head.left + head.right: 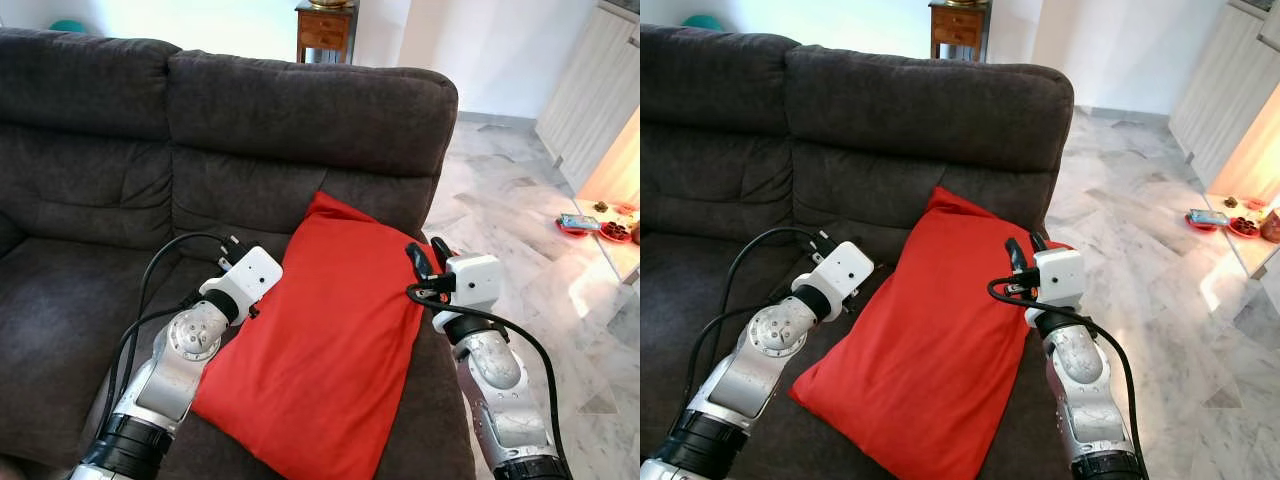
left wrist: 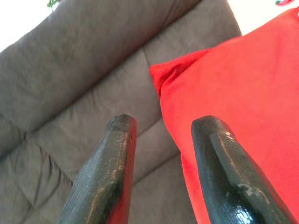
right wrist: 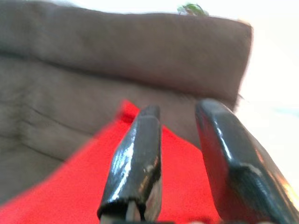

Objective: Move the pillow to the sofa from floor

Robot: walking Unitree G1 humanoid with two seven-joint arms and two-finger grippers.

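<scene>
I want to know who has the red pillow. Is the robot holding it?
No. The red pillow lies on the sofa, and both grippers' fingers are open, holding nothing.

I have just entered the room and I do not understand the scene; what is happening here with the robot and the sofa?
The humanoid robot stands before the dark grey fabric sofa. The red oblong fabric pillow lies on the seat, leaning against the backrest. The left hand is beside the pillow's edge, its fingers open and holding nothing. The right hand is at the pillow's other side, also open. The pillow seems already placed.
</scene>
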